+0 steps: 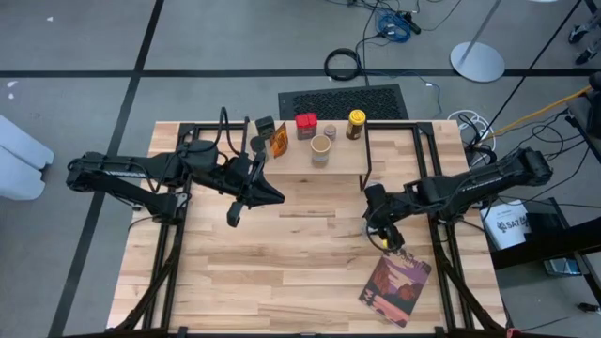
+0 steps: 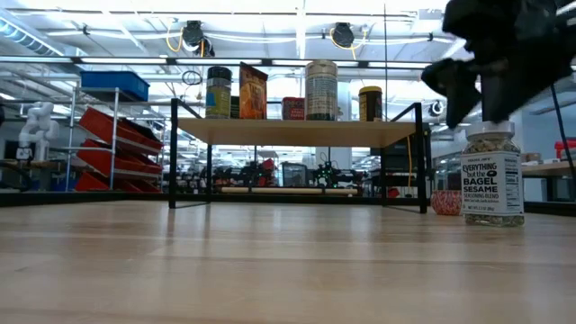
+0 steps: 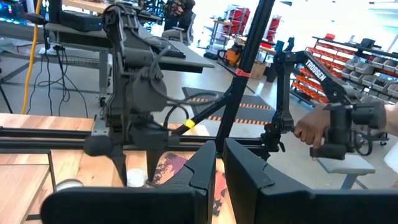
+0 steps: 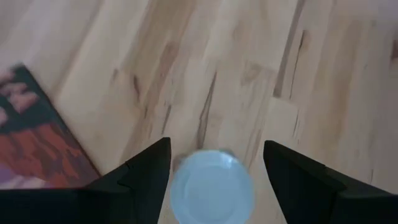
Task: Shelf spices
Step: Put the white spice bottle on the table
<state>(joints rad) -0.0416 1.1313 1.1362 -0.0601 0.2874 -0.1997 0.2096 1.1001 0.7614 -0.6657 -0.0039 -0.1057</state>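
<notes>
Beneath the right end effector [image 4: 214,165] — fingers apart — the sesame jar [image 2: 491,175] stands upright.

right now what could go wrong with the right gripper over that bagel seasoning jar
The right gripper is open, straddling the pale lid of the seasoning jar; an off-centre descent could tip it. The book lies close beside the jar, so a finger might catch it.
</notes>
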